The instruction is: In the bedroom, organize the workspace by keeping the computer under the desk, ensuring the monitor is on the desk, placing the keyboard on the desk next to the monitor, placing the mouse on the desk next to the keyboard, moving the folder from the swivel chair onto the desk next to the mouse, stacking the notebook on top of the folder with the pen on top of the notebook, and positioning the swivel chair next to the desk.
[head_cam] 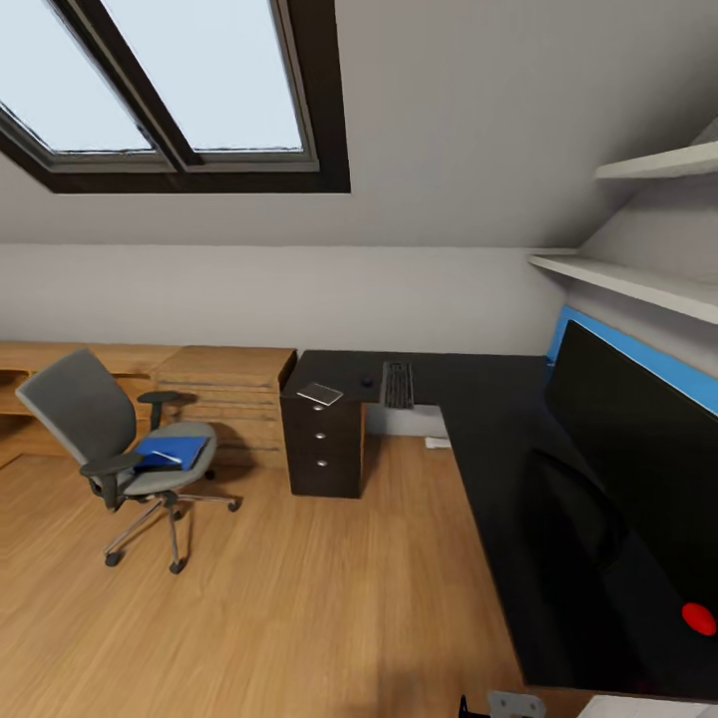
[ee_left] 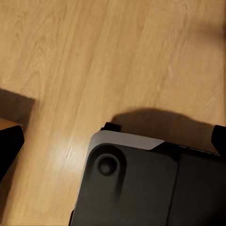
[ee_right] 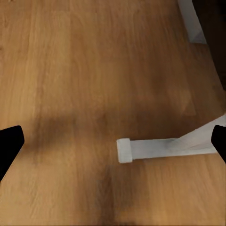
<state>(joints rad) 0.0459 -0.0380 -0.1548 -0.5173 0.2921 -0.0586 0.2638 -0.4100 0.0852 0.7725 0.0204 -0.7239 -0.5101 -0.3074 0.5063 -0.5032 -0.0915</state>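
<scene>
Head view: I stand in the bedroom (head_cam: 299, 598) at the near end of the L-shaped desk (head_cam: 499, 469). The monitor (head_cam: 638, 449) fills the right of the frame, standing on the desk, its red dot at lower right. The keyboard (head_cam: 398, 384) lies at centre on the far wing, the mouse (head_cam: 367, 381) just beside it toward the left, and the notebook (head_cam: 320, 393) further left above the drawers. The swivel chair (head_cam: 120, 449) stands at left centre, well apart from the desk, with the folder (head_cam: 172, 452) on its seat; a pale sliver on the folder may be the pen, too small to tell.

Left wrist view: the left tool (ee_left: 113, 141) hangs over plank floor and the robot's dark base (ee_left: 141, 188), its dark fingertips at opposite frame edges, so the jaws stand wide apart, holding nothing.

Right wrist view: the right tool (ee_right: 113, 143) likewise shows its tips far apart and empty, above floor and a white desk leg (ee_right: 160, 148).

Risk, as I judge it: the folder is the next item to fetch. The chair rolls on castors, so a push while grasping could send it away. Driving the base close to the white leg or the monitor's edge invites a collision.
</scene>
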